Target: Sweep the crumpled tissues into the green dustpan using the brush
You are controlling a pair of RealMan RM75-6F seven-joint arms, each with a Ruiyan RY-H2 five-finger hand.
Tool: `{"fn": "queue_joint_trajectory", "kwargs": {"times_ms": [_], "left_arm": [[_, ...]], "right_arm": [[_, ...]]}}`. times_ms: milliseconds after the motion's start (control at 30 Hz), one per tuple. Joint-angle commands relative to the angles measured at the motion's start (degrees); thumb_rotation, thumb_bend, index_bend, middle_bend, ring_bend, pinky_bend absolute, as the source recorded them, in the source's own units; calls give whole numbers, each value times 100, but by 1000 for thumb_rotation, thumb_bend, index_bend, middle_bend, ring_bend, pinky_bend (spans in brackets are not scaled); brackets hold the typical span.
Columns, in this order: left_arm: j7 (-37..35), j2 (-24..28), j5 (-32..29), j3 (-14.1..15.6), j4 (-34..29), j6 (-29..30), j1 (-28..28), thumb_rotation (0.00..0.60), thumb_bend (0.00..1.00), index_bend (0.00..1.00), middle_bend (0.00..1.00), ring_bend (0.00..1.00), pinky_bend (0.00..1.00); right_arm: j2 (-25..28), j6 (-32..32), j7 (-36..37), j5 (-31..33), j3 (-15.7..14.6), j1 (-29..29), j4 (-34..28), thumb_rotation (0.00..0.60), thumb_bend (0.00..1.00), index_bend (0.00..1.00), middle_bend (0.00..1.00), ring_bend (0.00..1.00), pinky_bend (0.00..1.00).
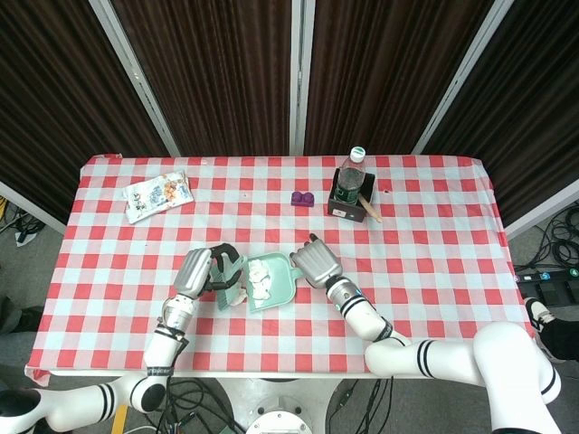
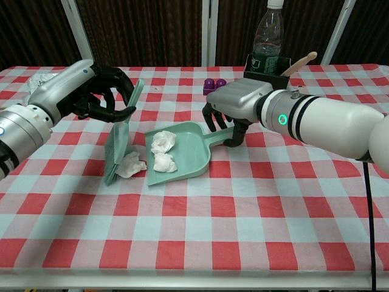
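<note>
Now | green dustpan [image 2: 193,152]: two crumpled tissues [image 2: 162,151] inside | one tissue [image 2: 131,165] outside

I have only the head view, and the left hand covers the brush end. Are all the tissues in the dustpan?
Observer: No. The chest view shows two tissues inside the dustpan, and a third tissue on the cloth just outside its mouth.
Operator: Is the brush on that one?
Observer: The brush stands bristles down at the cloth, with the third tissue right against them on the dustpan side. The left hand holds it by the handle.
Operator: And is the dustpan held?
Observer: Yes, the right hand has its fingers wrapped round the handle.
</note>
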Motion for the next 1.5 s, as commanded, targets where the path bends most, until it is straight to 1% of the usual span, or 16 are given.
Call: {"fn": "queue_joint_trajectory", "kwargs": {"times_ms": [33, 233, 467, 667, 800, 1000, 1100, 1167, 1267, 1300, 1400, 1500], "left_arm": [[-99, -197, 49, -118, 193, -42, -118, 600, 547, 553, 559, 621, 899], [-257, -491, 163, -296, 475, -129, -350, 600, 548, 553, 559, 620, 899], [-342, -708, 241, -396, 760, -238, -554, 600, 550, 553, 559, 615, 896], [-566, -795, 171, -531, 774, -384, -668, 600, 550, 554, 558, 608, 890], [-591, -850, 105, -626, 796, -441, -737, 600, 550, 553, 558, 608, 889], [-625, -882, -26, -746, 750, -537, -803, 600, 550, 554, 558, 608, 890], [-606, -886, -29, -743, 755, -520, -803, 600, 550, 553, 557, 608, 890], [-592, -882, -11, -735, 771, -487, -798, 600, 550, 554, 557, 608, 890], [-566, -855, 36, -711, 802, -423, -781, 600, 550, 553, 556, 608, 889], [-565, -842, 54, -702, 809, -406, -777, 600, 550, 553, 556, 608, 889], [-563, -805, 129, -650, 821, -340, -752, 600, 550, 554, 556, 608, 889], [-568, -782, 185, -605, 811, -290, -730, 600, 550, 553, 556, 608, 889]], "right_arm": [[-21, -10, 13, 25, 25, 15, 8, 600, 441, 662, 576, 385, 204], [-61, -30, 90, 69, 65, 22, 32, 600, 451, 666, 577, 385, 204], [-77, -88, 345, 108, 146, -18, 60, 600, 472, 667, 578, 385, 204], [-68, -144, 558, 89, 177, -59, 103, 600, 472, 667, 578, 380, 204], [-62, -142, 711, 40, 203, -100, 126, 600, 468, 665, 578, 379, 204], [-97, -162, 910, -17, 236, -147, 204, 600, 468, 632, 568, 377, 204], [-100, -186, 974, -34, 237, -165, 228, 600, 470, 584, 554, 368, 204], [-88, -210, 1003, -27, 237, -174, 230, 600, 465, 523, 533, 347, 204], [-65, -242, 1035, 1, 236, -188, 226, 600, 440, 396, 465, 285, 202], [-61, -243, 1039, 10, 234, -193, 222, 600, 433, 371, 445, 268, 199], [-48, -234, 1048, 27, 226, -209, 200, 600, 390, 241, 358, 205, 187], [-31, -218, 1039, 31, 215, -220, 178, 600, 363, 170, 304, 170, 178]]}}
